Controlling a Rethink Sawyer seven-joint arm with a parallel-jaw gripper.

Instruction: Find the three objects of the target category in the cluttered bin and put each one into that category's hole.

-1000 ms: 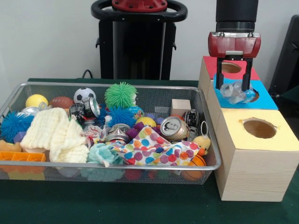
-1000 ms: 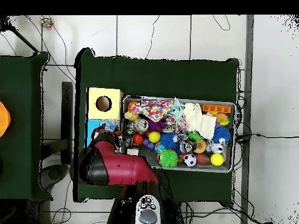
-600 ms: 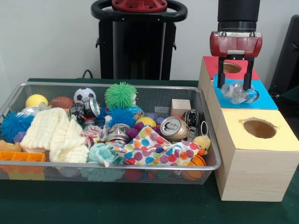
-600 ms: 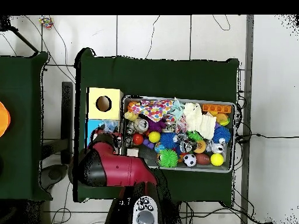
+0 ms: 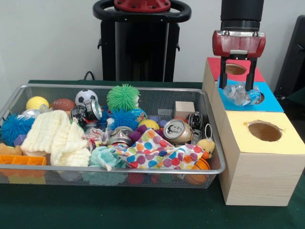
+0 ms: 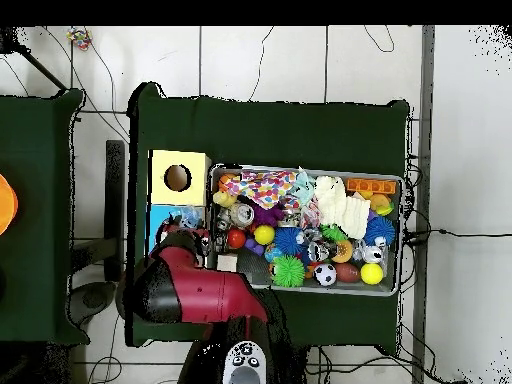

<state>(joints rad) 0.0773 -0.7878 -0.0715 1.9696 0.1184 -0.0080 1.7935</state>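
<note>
Crushed bottle [image 5: 242, 94] sitting across blue box hole [image 5: 258, 98], pincer [image 5: 237, 86] hanging spread just above (apparently released). Risking staying jammed on the rim, being wider than the opening.

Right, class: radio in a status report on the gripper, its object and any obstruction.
Gripper open over blue box. Crumpled clear plastic bottle lying on the blue box's hole, not through yet. Nothing blocking.

The red arm [image 6: 195, 290] covers part of the blue-topped box [image 6: 160, 220], beside the yellow-topped box [image 6: 160, 165] and cluttered wire bin [image 6: 404, 235].
</note>
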